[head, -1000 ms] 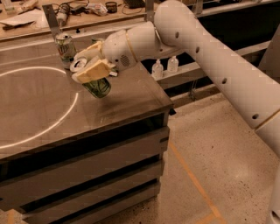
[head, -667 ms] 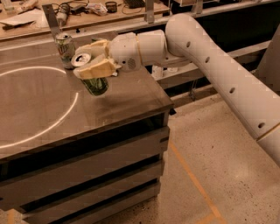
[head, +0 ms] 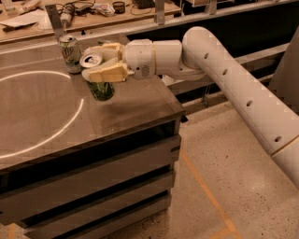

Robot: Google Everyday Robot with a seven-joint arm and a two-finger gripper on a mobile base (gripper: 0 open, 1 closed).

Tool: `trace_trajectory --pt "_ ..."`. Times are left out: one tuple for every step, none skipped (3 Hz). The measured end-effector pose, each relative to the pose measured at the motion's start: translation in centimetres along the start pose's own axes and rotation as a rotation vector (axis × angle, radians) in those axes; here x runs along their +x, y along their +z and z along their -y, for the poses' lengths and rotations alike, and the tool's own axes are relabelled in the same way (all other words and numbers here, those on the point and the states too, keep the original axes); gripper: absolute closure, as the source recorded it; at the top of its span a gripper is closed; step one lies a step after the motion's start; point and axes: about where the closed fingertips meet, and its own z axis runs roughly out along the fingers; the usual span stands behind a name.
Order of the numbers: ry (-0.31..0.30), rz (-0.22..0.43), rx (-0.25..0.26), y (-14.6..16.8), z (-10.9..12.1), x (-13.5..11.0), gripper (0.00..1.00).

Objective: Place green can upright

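Observation:
The green can point(head: 101, 88) is held near upright, slightly tilted, with its silver top point(head: 91, 59) up, just above or touching the dark tabletop point(head: 56, 116) near its right side. My gripper point(head: 103, 64) is shut on the green can's upper half, its cream fingers point(head: 108, 73) on either side. The white arm point(head: 224, 79) reaches in from the right.
A silver-white can with a green-and-red logo point(head: 70, 53) stands upright at the table's back, just left of the gripper. A white circle line point(head: 70, 122) is marked on the tabletop. The table's right edge point(head: 175, 109) is near. A cluttered workbench point(head: 93, 11) runs behind.
The arm's wrist has turned and lowered, and the green can has come from tilted to nearly upright over the same spot on the table.

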Motion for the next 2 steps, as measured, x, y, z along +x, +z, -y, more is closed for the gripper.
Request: trace_trajectory --pt "0.063 0.018 -0.017 0.16 0.03 0.95 0.82" --pt "0.115 0.011 -0.044 0.58 -0.17 1.81 0.58"
